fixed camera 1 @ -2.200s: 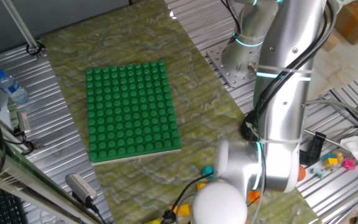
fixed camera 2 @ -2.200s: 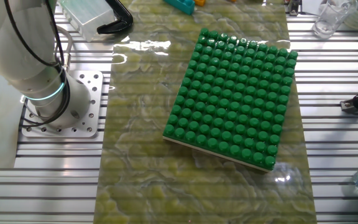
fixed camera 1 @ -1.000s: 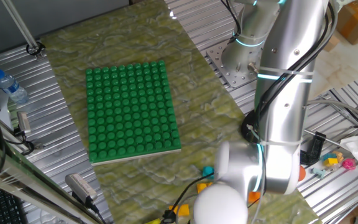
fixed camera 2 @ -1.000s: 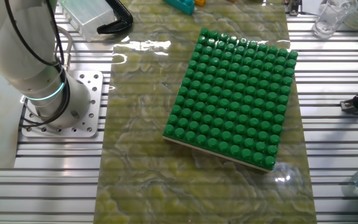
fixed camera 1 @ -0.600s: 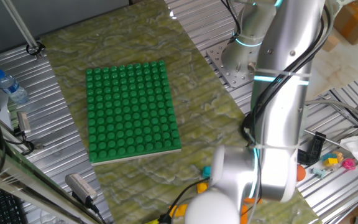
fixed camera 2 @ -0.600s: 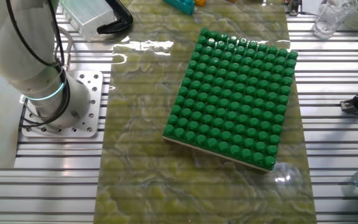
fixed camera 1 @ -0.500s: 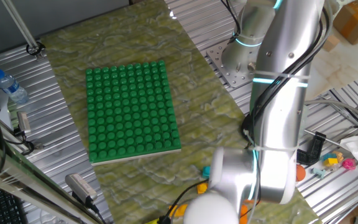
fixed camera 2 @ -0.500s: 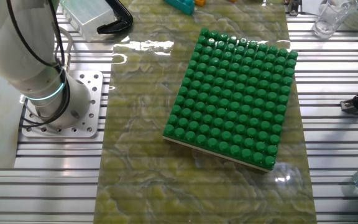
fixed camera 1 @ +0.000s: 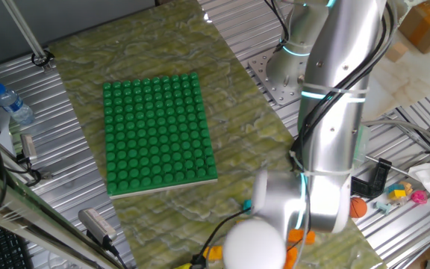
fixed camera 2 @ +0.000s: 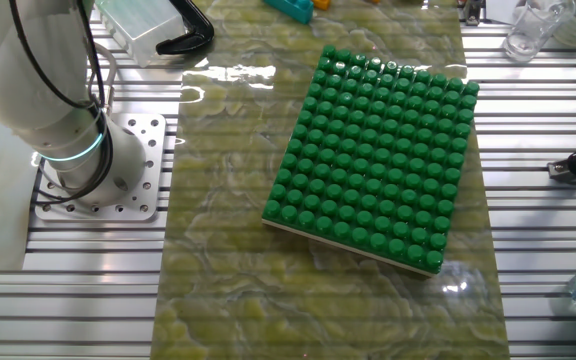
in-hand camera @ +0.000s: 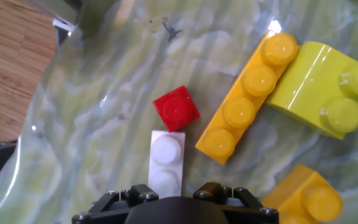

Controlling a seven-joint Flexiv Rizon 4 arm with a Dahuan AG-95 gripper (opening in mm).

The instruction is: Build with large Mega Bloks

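Observation:
In the hand view, a white Mega Blok point(in-hand camera: 165, 163) with two studs lies on the marbled mat and runs down between the two black jaw parts of my gripper point(in-hand camera: 173, 191). The jaws stand apart on either side of it. A small red cube point(in-hand camera: 176, 109) touches its far end. To the right lie a long yellow brick with several studs point(in-hand camera: 247, 96), a lime-yellow brick point(in-hand camera: 319, 87) and another yellow brick point(in-hand camera: 303, 194). In one fixed view the arm's round housing point(fixed camera 1: 256, 243) hides the gripper; orange pieces point(fixed camera 1: 297, 237) and a cyan bit point(fixed camera 1: 248, 204) peek out beside it.
The big green studded baseplate point(fixed camera 1: 159, 134) point(fixed camera 2: 378, 150) lies bare on the mat. A small orange ball point(fixed camera 1: 357, 207) sits on the slatted table right of the arm. A water bottle point(fixed camera 1: 12, 103) stands at the left edge. A wooden surface point(in-hand camera: 11, 68) borders the mat.
The arm's lower section has shifted only slightly over the bricks at the mat's near edge, uncovering a little more of the orange ball on its right. The baseplate has not changed.

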